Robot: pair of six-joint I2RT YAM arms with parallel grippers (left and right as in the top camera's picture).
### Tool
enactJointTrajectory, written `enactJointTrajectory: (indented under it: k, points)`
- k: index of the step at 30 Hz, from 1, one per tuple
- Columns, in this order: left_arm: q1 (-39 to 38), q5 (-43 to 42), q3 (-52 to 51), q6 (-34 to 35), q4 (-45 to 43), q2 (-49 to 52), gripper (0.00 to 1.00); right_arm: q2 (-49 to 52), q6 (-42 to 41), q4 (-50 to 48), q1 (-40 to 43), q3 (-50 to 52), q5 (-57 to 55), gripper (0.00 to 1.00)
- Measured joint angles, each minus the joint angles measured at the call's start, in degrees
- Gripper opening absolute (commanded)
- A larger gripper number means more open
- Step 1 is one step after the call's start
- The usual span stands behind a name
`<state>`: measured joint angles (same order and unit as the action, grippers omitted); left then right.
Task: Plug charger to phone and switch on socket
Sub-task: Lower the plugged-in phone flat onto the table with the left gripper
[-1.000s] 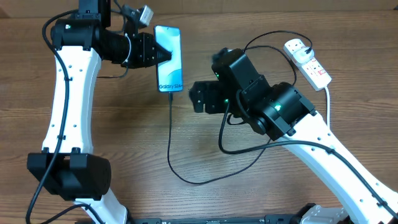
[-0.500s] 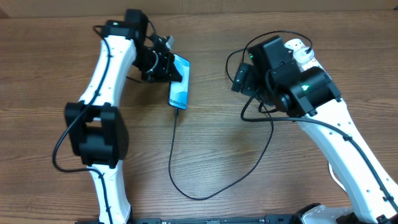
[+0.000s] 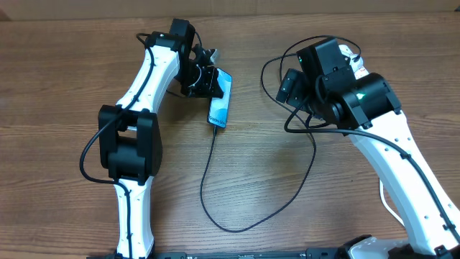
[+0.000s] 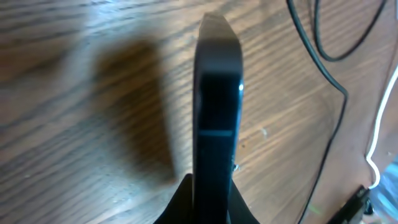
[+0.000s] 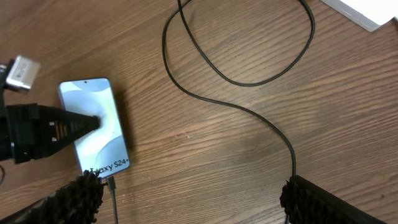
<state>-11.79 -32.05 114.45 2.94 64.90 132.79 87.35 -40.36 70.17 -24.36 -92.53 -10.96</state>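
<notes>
- Charging half looks done to me: the cable tip sits at the phone's near short edge, apparently plugged in.
- Left to do, I judge: turning on the power strip, far right and mostly hidden.
- My left gripper is clamped on the phone, far side, left of centre.
- My right gripper hangs wide apart, holding nothing.

One phone, one charger, one socket, one left hand, one right hand.
</notes>
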Motion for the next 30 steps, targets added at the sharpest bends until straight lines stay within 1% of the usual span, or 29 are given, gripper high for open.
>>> enactJointTrajectory:
  k: [8, 13, 18, 24, 27, 30]
  points:
    - [0.04, 2.12, 0.0, 1.05, -0.37, 0.31, 0.04, 3.5, -0.7, 0.07, 0.0, 0.0, 0.02, 0.93]
    - [0.04, 4.0, -0.13, 1.95, -0.87, 0.44, 0.04, 3.56, -1.16, 0.2, 0.0, 0.0, 0.0, 0.93]
    - [0.04, 4.52, -1.55, 3.23, -2.84, 0.44, 0.04, 3.56, -1.27, 0.35, 0.0, 0.0, 0.09, 0.93]
    - [0.04, 4.81, -2.8, 4.24, -3.23, 0.57, 0.04, 3.56, -1.4, 0.33, 0.0, 0.0, 0.24, 0.94]
    - [0.04, 5.22, -2.8, 4.87, -3.28, 0.57, 0.07, 3.56, -1.42, 0.35, 0.02, 0.0, 0.26, 0.94]
    - [0.04, 6.08, -2.8, 5.79, -3.28, 0.59, 0.07, 3.56, -1.42, 0.33, 0.0, 0.0, 0.28, 0.94]
